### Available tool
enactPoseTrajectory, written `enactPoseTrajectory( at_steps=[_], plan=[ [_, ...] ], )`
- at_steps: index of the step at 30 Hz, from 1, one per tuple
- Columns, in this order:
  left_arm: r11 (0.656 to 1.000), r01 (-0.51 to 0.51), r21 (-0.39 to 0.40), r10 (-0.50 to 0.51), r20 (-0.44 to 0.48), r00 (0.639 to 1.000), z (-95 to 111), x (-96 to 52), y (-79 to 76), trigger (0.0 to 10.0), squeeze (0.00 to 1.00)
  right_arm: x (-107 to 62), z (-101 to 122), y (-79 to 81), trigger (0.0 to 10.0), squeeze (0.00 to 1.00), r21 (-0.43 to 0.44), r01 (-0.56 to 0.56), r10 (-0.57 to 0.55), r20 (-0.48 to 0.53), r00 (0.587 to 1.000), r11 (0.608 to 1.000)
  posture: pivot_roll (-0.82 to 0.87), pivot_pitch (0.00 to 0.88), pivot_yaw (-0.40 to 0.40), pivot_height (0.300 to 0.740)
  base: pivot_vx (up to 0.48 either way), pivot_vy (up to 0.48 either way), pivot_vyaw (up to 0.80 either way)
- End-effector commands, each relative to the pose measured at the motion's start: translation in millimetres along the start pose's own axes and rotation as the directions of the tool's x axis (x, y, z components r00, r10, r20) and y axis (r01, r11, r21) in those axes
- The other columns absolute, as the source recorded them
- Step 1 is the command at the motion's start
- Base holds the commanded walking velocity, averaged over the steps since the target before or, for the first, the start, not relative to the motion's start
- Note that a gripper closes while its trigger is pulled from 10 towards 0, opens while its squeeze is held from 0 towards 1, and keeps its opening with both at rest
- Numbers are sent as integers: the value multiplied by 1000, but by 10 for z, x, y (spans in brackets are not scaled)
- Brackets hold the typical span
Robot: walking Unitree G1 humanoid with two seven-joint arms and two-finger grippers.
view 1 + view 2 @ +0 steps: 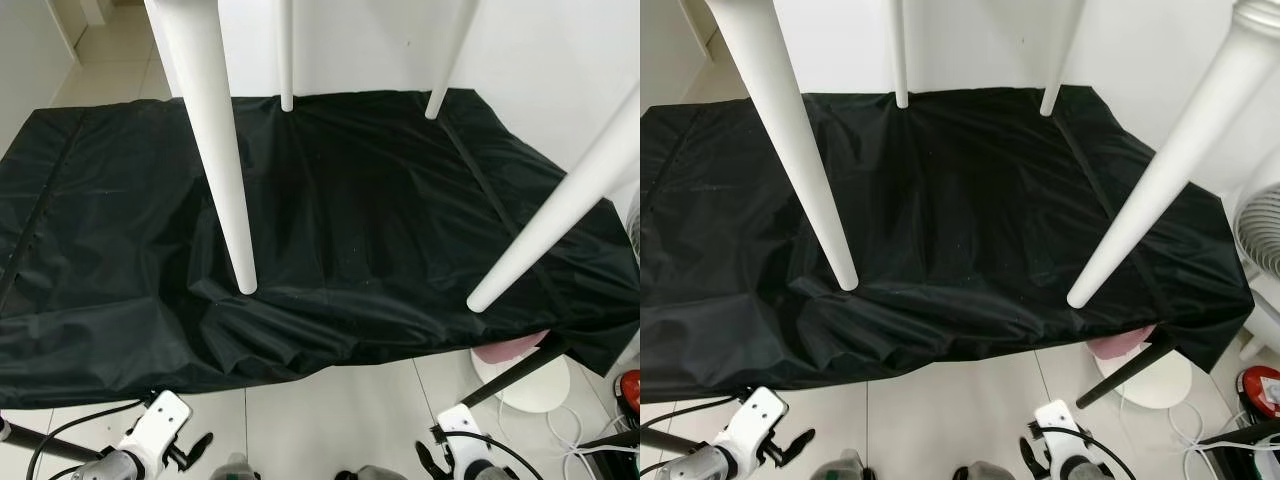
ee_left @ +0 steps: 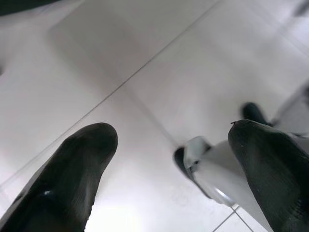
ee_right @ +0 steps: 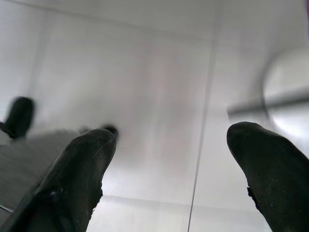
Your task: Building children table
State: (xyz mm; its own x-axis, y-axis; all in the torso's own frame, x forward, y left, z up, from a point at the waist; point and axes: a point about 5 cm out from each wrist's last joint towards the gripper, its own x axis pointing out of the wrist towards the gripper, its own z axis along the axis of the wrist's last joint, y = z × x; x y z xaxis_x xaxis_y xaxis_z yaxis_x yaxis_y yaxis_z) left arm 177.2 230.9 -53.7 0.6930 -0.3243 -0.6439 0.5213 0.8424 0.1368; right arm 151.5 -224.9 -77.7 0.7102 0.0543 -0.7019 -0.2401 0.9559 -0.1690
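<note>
Black cloth (image 1: pixel 380 220): wrinkled sheet spread over a raised surface, draping off its near edge above the pale tiled floor (image 1: pixel 340 420); four white table legs (image 1: pixel 222 150) bear on it, two thick ones with tips near the near edge at left and right, two thin ones touching down at the far edge. Floor, near right: a white round base (image 1: pixel 530 385) with a black pole (image 1: pixel 515 372) slanting across it and something pink (image 1: pixel 510 348) showing just under the cloth's edge; white cables (image 1: pixel 575 430) and a red object (image 1: pixel 630 388) lie at the far right.
</note>
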Motion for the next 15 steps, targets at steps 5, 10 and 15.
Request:
enactPoseTrajectory(
  at_steps=[5, 10, 15],
  plan=[
    [962, -211, -175, 181, -175, 968, -159, 84, -78, 10000, 0, -9, -215, 208, 10000, 0, 227, 83, -46, -166, 985, 970, 120, 56, -36, 740, 0, 0, 0],
    [931, -293, -216, 237, -250, 939, -223, 90, -103, 10000, 0, 40, -175, 306, 10000, 0, 244, 96, -47, -199, 979, 965, 93, 28, -45, 740, 0, 0, 0],
    [936, -300, -186, 244, -273, 931, -203, 141, -171, 10000, 0, 49, -191, 336, 10000, 0, 213, 100, -46, -242, 969, 972, 98, 14, -53, 740, 0, 0, 0]
  ],
)
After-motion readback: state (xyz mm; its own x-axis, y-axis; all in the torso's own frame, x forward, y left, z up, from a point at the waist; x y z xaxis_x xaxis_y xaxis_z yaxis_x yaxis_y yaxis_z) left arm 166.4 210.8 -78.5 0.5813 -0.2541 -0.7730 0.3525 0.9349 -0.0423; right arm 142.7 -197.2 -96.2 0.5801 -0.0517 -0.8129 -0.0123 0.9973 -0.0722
